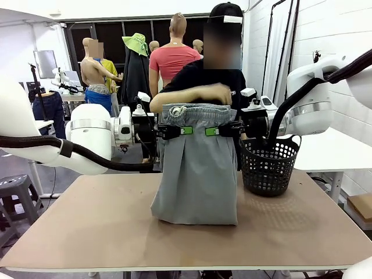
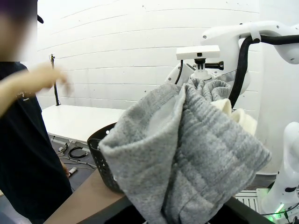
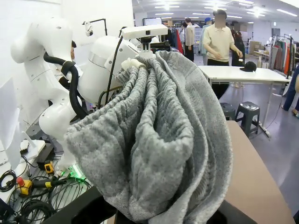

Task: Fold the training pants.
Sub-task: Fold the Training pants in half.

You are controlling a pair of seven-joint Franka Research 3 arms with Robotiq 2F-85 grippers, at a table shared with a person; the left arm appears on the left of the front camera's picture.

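Pants [image 1: 197,168] hang over the worktop [image 1: 87,221], hem touching it, left end effector [image 1: 185,130] and right end effector [image 1: 213,131] each clamped on the waistband beside the basket [image 1: 267,165].

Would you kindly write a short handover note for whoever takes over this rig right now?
Left pincer: shut on the training pants just below the waistband, on its own side.
Right pincer: shut on the same garment, close beside the left one near the middle.
The pants hang upright between the two arms, waistband on top, lower end flat and straight at the table. A black mesh basket stands on the table beside them, towards the right arm.
The person's hand is above the waistband; whether it touches is unclear.
Done: pants lifted and held.
Left: lay them down and finish the fold.
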